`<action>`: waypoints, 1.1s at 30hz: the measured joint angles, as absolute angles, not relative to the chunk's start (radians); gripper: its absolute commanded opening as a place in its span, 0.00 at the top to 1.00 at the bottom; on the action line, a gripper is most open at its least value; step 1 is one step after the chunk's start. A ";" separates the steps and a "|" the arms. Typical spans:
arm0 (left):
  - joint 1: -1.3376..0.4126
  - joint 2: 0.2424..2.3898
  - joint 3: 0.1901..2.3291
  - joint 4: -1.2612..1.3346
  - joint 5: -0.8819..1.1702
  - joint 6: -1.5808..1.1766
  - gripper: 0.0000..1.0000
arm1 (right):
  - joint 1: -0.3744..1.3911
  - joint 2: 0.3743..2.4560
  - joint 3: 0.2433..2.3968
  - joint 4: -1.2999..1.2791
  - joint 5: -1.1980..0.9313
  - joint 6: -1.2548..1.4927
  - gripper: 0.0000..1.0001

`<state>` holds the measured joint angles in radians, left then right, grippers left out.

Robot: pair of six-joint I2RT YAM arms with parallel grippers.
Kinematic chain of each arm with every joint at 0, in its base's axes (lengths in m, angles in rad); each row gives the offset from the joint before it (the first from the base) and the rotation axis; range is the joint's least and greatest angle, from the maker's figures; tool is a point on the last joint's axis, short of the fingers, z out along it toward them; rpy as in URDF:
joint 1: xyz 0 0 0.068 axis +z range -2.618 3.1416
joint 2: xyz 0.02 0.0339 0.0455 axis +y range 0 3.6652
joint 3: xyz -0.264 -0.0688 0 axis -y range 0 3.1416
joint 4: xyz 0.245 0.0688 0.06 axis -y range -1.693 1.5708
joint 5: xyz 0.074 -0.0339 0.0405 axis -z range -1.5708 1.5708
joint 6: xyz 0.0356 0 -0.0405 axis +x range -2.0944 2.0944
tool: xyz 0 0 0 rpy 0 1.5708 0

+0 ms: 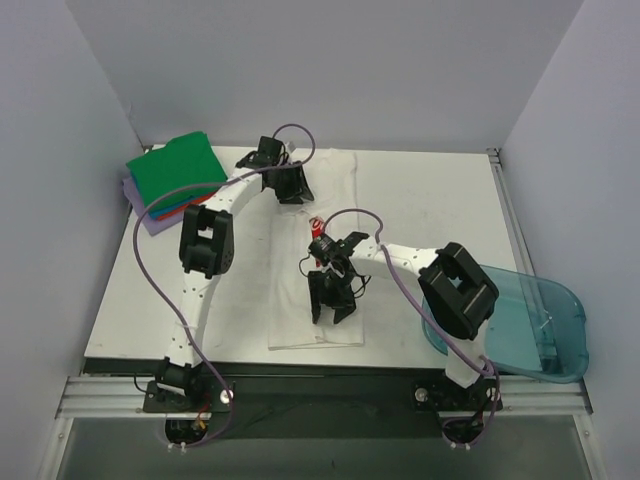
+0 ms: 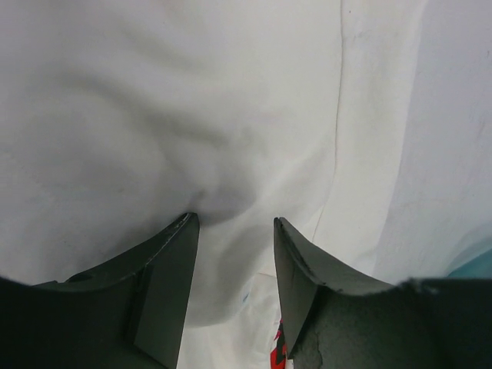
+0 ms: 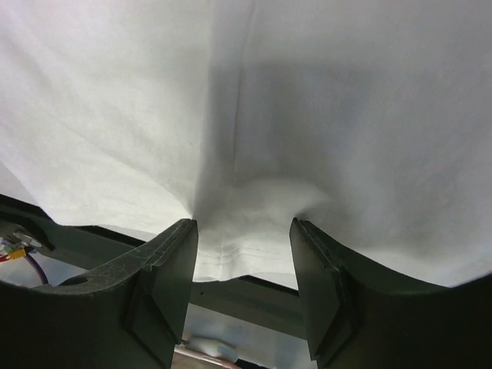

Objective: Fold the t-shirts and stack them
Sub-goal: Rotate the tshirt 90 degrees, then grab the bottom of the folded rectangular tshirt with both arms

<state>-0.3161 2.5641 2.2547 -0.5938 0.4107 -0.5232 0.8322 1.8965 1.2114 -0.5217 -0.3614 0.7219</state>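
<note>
The white t-shirt (image 1: 338,178) lies as a long, narrow folded strip down the middle of the table (image 1: 440,200), its red logo (image 1: 318,227) showing mid-length. My left gripper (image 1: 294,192) is over its far end. In the left wrist view the jaws (image 2: 234,221) stand apart, pressed onto puckered white cloth (image 2: 154,115), with the logo's red print (image 2: 278,354) just below. My right gripper (image 1: 332,312) is at the near end. Its jaws (image 3: 243,223) are apart and straddle the stitched hem (image 3: 238,257). Folded shirts are stacked at the far left, green (image 1: 178,165) on top.
Red-orange (image 1: 190,199) and lavender (image 1: 150,218) edges show under the green shirt. A translucent blue bin (image 1: 535,320) hangs off the table's right near corner. Grey walls close in the far, left and right sides. A metal rail (image 1: 330,385) runs along the near edge.
</note>
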 measured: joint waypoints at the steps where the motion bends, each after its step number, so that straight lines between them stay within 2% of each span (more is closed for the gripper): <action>1: -0.319 2.555 2.237 -0.580 0.405 -0.520 0.45 | 0.832 1.886 1.211 -0.523 -0.353 0.721 0.47; 8: -0.344 2.395 2.119 -0.561 0.380 -0.511 0.43 | 0.830 1.646 1.150 -0.556 -0.295 0.731 0.46; 13: -0.360 2.150 2.022 -0.567 0.359 -0.486 0.43 | 0.825 1.522 1.064 -0.597 -0.266 0.759 0.47; 17: -0.386 1.848 1.750 -0.556 0.312 -0.458 0.43 | 0.825 1.523 0.995 -0.623 -0.251 0.762 0.50; 23: -0.442 1.465 1.209 -0.583 0.237 -0.460 0.43 | 0.825 1.545 0.984 -0.636 -0.249 0.753 0.53; 28: -0.493 1.312 0.863 -0.660 0.170 -0.517 0.43 | 0.825 1.569 0.973 -0.628 -0.248 0.741 0.57; 33: -0.557 1.182 0.680 -0.700 0.163 -0.614 0.43 | 0.824 1.603 0.936 -0.616 -0.239 0.735 0.59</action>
